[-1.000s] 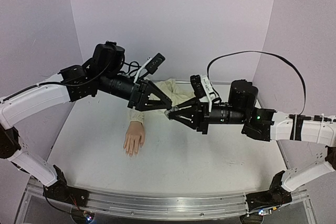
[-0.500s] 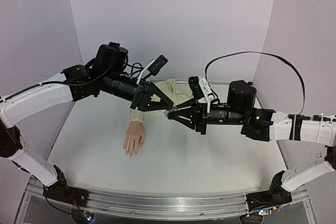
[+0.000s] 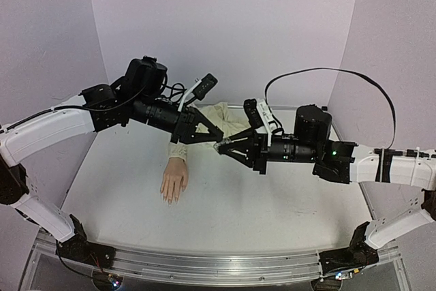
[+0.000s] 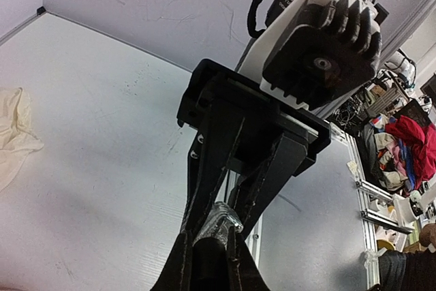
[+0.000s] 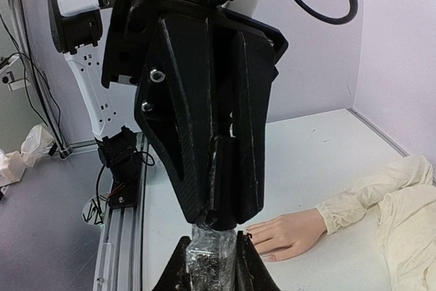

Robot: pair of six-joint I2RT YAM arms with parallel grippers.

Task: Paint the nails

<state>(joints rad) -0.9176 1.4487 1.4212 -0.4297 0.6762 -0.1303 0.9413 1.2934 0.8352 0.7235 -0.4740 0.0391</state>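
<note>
Top view: left gripper (image 3: 218, 142) and right gripper (image 3: 223, 149) meet tip to tip, both clamped on a small bottle (image 3: 219, 146) whose contents are unreadable. The left fingers have stayed closed since a second ago. The nails (image 3: 170, 199) lie below and leftward on the table (image 3: 272, 202), with bare tabletop nearward.
Left wrist: fingers (image 4: 178, 265) pinch the bottle's end.
Right wrist: fingers (image 5: 251, 267) clasp the bottle, with the nails just beyond.

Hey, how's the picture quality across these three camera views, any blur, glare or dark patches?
Top external view: soft even light, sharp, faint shadow beside the mannequin hand. Left wrist view: the right arm's black fingers fill the frame, underexposed; the small glittery object sparkles. Right wrist view: left fingers loom dark, stretched by the lens; the mannequin hand is sharp.
</note>
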